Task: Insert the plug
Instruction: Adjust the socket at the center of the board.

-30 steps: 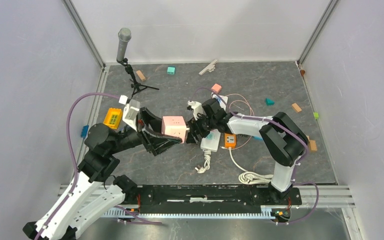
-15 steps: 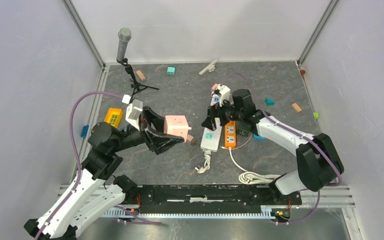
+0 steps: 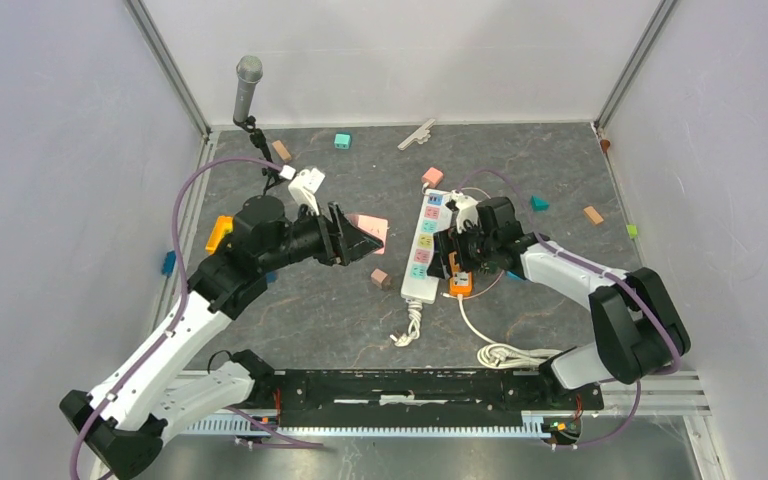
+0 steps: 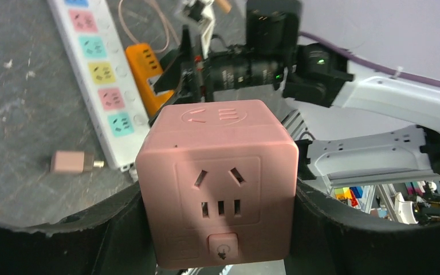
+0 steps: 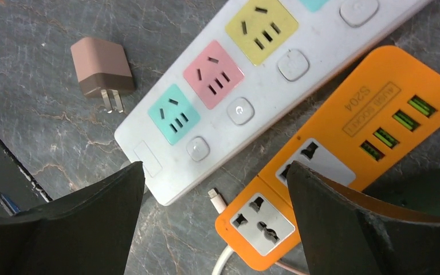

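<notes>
My left gripper (image 3: 364, 236) is shut on a pink cube socket (image 3: 370, 226) and holds it above the table. In the left wrist view (image 4: 217, 232) the cube (image 4: 217, 172) fills the space between the fingers, its socket face toward the camera. A small brown plug adapter (image 3: 380, 278) lies loose on the table left of the white power strip (image 3: 422, 250). It also shows in the left wrist view (image 4: 73, 162) and the right wrist view (image 5: 100, 71). My right gripper (image 3: 450, 256) is open and empty, low over the strips (image 5: 215, 197).
An orange power strip (image 3: 460, 281) lies beside the white one, with a thin cable tip (image 5: 216, 200) between them. A white cord coil (image 3: 505, 353) lies near the front. A microphone stand (image 3: 250, 90) stands back left. Small blocks are scattered at the back and right.
My right gripper left the brown plug adapter, moved right, and rose slightly, open over the strips. My left arm lowered the cube and carried it farther back.
</notes>
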Action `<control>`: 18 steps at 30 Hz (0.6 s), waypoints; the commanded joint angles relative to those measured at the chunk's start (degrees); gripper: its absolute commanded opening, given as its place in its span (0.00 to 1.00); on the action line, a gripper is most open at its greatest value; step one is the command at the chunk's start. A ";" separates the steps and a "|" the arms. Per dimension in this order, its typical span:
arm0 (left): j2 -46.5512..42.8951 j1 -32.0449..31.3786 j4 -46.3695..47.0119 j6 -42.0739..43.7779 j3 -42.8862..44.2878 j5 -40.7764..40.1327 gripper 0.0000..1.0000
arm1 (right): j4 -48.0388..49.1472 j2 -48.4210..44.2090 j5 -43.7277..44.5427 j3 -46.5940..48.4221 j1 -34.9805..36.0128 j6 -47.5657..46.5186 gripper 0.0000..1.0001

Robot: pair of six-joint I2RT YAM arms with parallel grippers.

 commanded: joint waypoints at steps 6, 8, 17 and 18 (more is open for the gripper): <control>2.63 0.11 -6.34 -4.67 4.28 -4.07 0.02 | -3.09 -3.06 2.36 1.57 -2.05 -2.26 0.98; 3.25 0.11 -7.26 -5.20 4.52 -4.50 0.02 | -3.58 -3.10 2.45 1.81 -2.28 -2.49 0.98; 9.38 0.20 -12.94 -10.23 6.92 -4.28 0.02 | -3.85 -3.40 -0.99 1.87 -2.53 -0.86 0.98; 10.22 0.20 -13.44 -10.58 6.95 -4.35 0.02 | -3.09 -3.62 -2.49 1.61 -2.49 0.14 0.98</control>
